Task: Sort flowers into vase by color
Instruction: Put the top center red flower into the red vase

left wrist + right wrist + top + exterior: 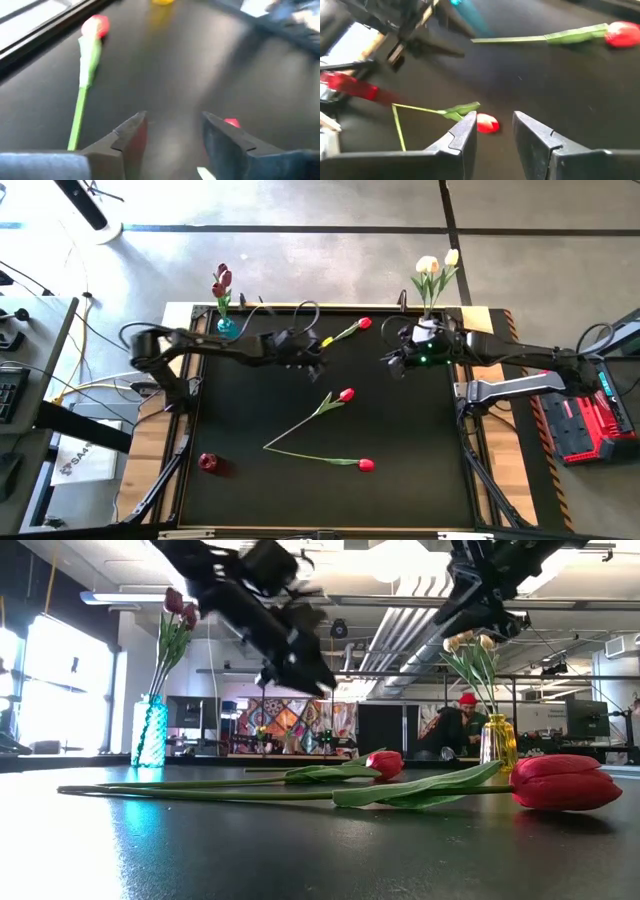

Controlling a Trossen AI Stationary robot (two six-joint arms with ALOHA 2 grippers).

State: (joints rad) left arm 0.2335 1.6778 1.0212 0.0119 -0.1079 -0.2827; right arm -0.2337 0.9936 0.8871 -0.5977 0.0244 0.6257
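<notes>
Three red tulips lie flat on the black table: one by the far edge [361,324], one in the middle [346,394] and one nearer [365,465]. The stem ends of the last two meet in a V. Dark pink tulips [221,280] stand in a blue vase [227,327] at the far left. Cream tulips [437,265] stand in a yellow vase [430,326] at the far right. My left gripper [315,361] hovers open beside the far tulip's stem [80,107]. My right gripper [392,361] hovers open; the middle tulip's head [486,123] shows past its fingers.
A small red vase [208,463] sits near the table's near left corner. The two grippers hang close together over the far middle of the table, above the tulips. A person in a red cap [462,720] sits in the room behind the table.
</notes>
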